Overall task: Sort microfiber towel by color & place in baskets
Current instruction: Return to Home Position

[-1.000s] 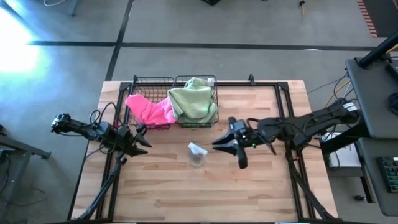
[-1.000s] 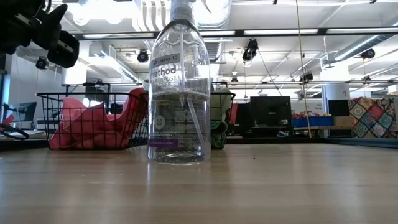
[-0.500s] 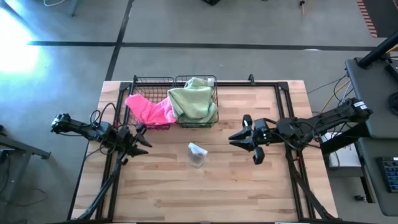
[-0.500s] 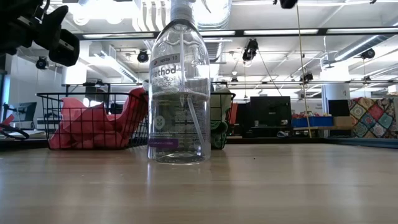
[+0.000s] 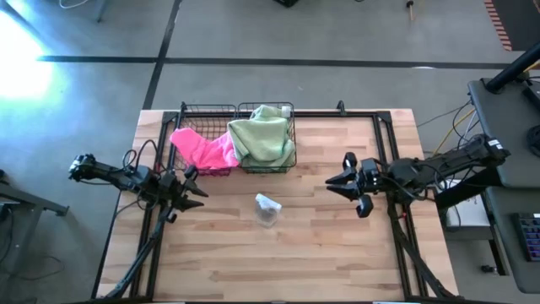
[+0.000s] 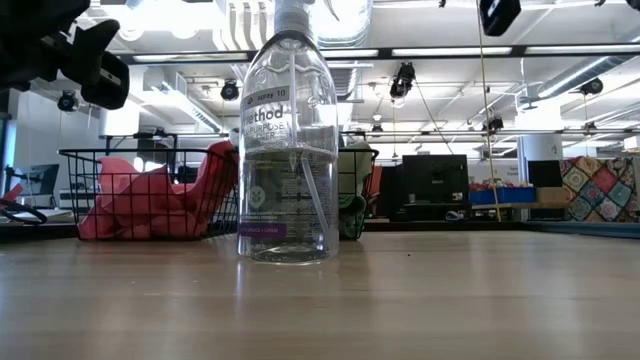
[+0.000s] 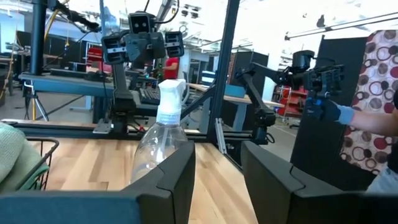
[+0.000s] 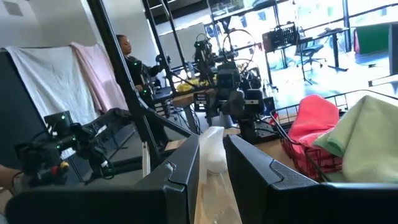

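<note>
two baskets (image 5: pixel 208 107) upper centre hold pink towel (image 5: pixel 202 149), green towel (image 5: pixel 263 135); sorting looks done. left gripper (image 5: pixel 195 191) mid-left, right gripper (image 5: pixel 347 193) mid-right, both only slightly open; next, park arms.

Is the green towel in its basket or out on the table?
In. The green towel lies heaped inside the right basket, beside the pink towel.
</note>
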